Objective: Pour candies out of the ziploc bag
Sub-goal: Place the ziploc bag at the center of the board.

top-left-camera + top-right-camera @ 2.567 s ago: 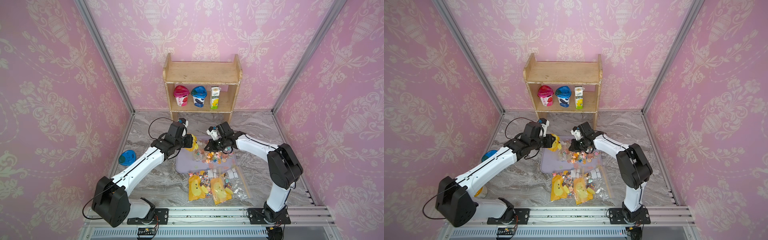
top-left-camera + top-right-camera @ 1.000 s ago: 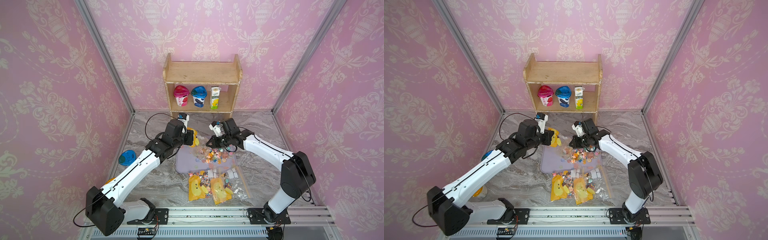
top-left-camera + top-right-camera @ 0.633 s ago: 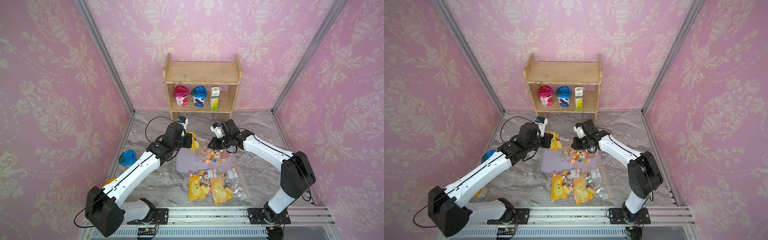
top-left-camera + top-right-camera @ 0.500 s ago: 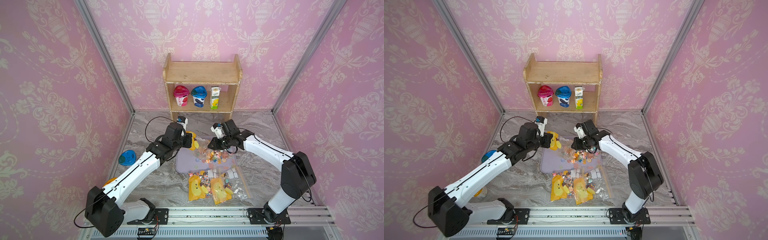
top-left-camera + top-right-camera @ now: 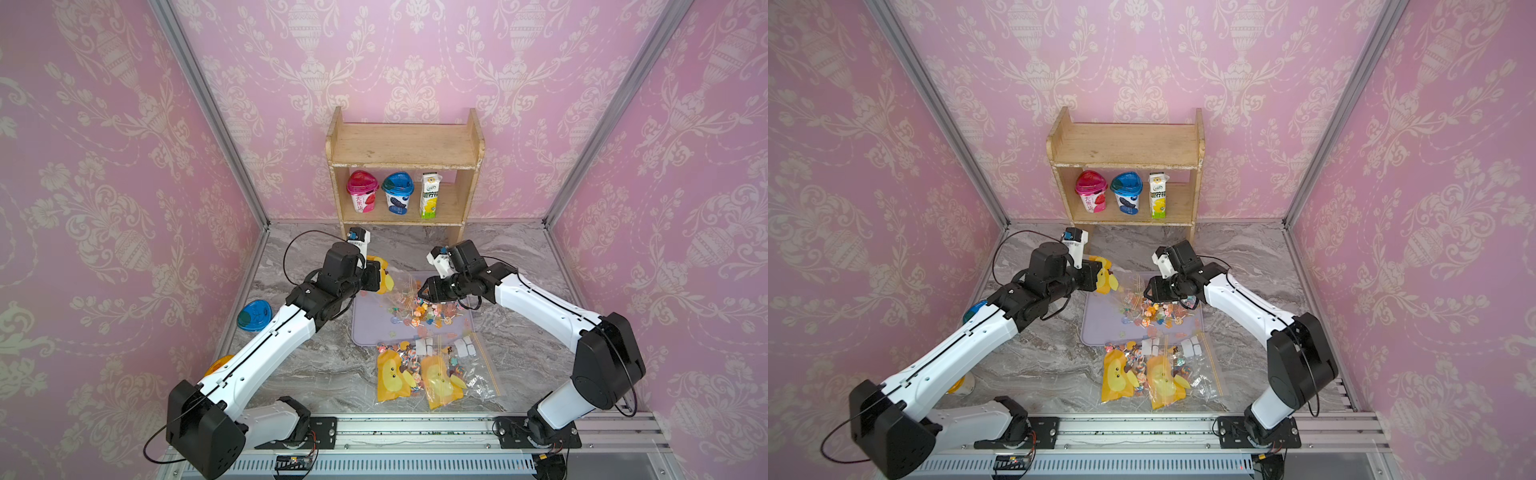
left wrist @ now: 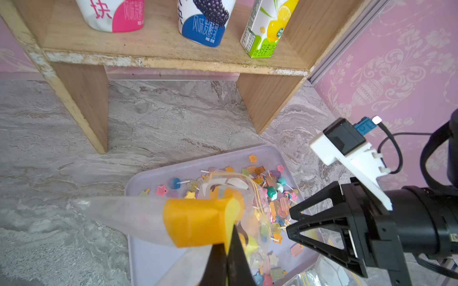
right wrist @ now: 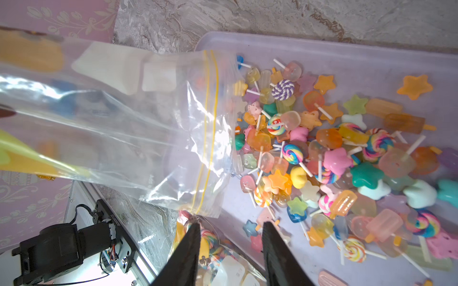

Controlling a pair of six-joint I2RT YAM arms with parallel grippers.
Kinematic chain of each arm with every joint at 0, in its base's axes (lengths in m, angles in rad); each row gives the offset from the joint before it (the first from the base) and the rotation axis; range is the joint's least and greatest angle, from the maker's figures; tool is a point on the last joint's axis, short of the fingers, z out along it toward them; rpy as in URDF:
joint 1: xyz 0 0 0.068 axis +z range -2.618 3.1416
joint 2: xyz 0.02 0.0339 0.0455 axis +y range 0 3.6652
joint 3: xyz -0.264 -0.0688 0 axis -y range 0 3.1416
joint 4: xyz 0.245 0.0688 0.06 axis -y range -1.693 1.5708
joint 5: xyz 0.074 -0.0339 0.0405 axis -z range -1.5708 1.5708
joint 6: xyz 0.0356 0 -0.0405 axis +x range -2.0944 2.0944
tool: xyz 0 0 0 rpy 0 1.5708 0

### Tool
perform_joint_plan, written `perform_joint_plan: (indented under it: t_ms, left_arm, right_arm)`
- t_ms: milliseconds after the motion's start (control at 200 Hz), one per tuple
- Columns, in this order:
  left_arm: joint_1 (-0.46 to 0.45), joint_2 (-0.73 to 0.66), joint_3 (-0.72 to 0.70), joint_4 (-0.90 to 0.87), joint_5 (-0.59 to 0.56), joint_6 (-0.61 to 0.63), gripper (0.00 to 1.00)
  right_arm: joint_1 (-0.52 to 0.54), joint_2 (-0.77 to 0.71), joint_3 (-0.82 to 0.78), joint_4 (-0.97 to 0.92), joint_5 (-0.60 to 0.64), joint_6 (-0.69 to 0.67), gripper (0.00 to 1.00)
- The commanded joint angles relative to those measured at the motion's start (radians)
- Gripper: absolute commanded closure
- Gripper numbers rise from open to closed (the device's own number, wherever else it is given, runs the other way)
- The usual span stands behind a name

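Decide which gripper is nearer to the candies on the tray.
Right. The right gripper hangs open just above the edge of the candies, beside the mouth of the bag. The left gripper, shut on the bag's yellow end, sits over the corner of the tray.

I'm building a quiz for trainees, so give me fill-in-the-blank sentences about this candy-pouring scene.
1. The candies lie piled on a lavender ____.
2. The left end effector is shut on the ziploc ____.
3. The right end effector has its jaws ____.
4. On the shelf, the carton stands next to the ____-lidded cup.
Missing words: tray; bag; open; blue.
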Motion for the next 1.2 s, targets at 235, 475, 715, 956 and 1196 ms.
perform_joint_plan:
  t_ms: [235,475,715,956,1196]
  left_arm:
    - [0.057,-0.031,0.055,0.001,-0.017,0.020,1.00]
    - [0.100,-0.049,0.055,-0.006,-0.018,0.020,1.00]
    - [0.167,-0.069,0.042,0.003,-0.003,0.005,1.00]
    - [0.259,-0.103,0.015,0.020,0.033,-0.023,1.00]
    - [0.356,-0.153,-0.001,0.020,0.043,-0.055,1.00]
  right_arm:
    - [-0.012,-0.080,-0.073,-0.006,0.027,-0.038,0.54]
    - [-0.024,-0.108,-0.097,-0.008,0.036,-0.051,0.53]
    - [-0.040,-0.128,-0.107,-0.015,0.043,-0.058,0.53]
    - [-0.047,-0.144,-0.115,-0.018,0.050,-0.061,0.53]
    - [-0.051,-0.146,-0.115,-0.021,0.059,-0.060,0.53]
